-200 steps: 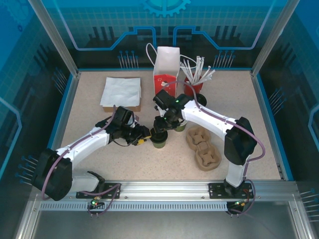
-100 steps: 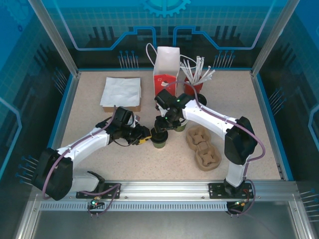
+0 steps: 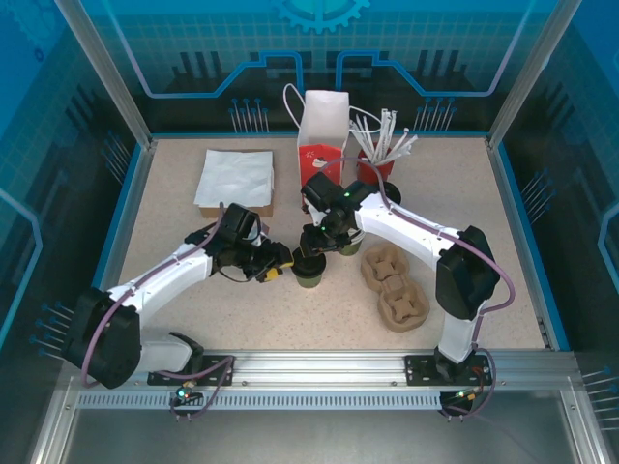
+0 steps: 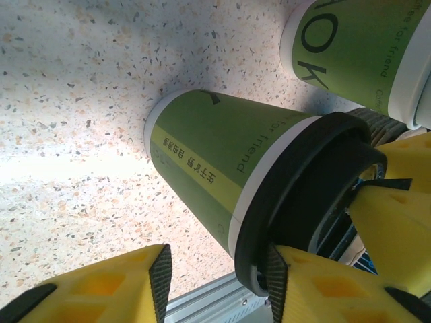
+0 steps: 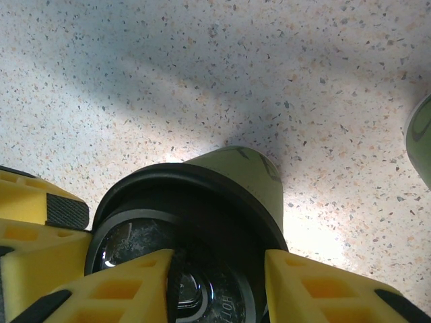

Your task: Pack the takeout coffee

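The takeout coffee [image 3: 309, 277], an olive-green paper cup with a white top band and a black lid, stands upright mid-table. In the left wrist view the cup [image 4: 215, 161] sits between my left gripper's [image 4: 217, 269] yellow fingers. One pad touches the lid's rim and the other stands clear, so the jaws are open. My left gripper [image 3: 280, 269] is at the cup's left. My right gripper [image 3: 311, 259] comes down from above. In the right wrist view my right gripper [image 5: 219, 269] is part open on the lid [image 5: 202, 222], one finger on its top and one outside its rim.
A second green cup [image 3: 350, 247] stands just behind and to the right. The red-and-white paper bag [image 3: 322, 145] is at the back, with a red holder of stirrers [image 3: 379, 155] beside it. A brown pulp carrier [image 3: 394, 287] lies to the right and white napkins [image 3: 237, 179] at the back left.
My left arm has risen slightly beside the cup. My right gripper has stayed on the lid, and the cup has not moved.
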Motion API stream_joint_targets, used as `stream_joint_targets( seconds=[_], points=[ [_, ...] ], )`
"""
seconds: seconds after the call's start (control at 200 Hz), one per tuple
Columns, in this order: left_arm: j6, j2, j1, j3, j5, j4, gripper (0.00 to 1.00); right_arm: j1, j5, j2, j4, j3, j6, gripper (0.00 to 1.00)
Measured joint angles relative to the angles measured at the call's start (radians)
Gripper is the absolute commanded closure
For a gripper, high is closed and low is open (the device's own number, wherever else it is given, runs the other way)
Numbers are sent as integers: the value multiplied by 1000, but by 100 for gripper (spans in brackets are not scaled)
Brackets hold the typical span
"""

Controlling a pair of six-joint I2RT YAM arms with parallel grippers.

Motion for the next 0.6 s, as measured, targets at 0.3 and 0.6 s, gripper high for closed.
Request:
stream_joint_targets(
  seconds=[0.3,0.6],
  points=[
    [-34,-19,0,16,0,-10,43,0,0,0,0,1,-3,60],
    [-40,-56,0,90,-51,-38,28,0,26,-15,-9,29,-11,51]
  ],
)
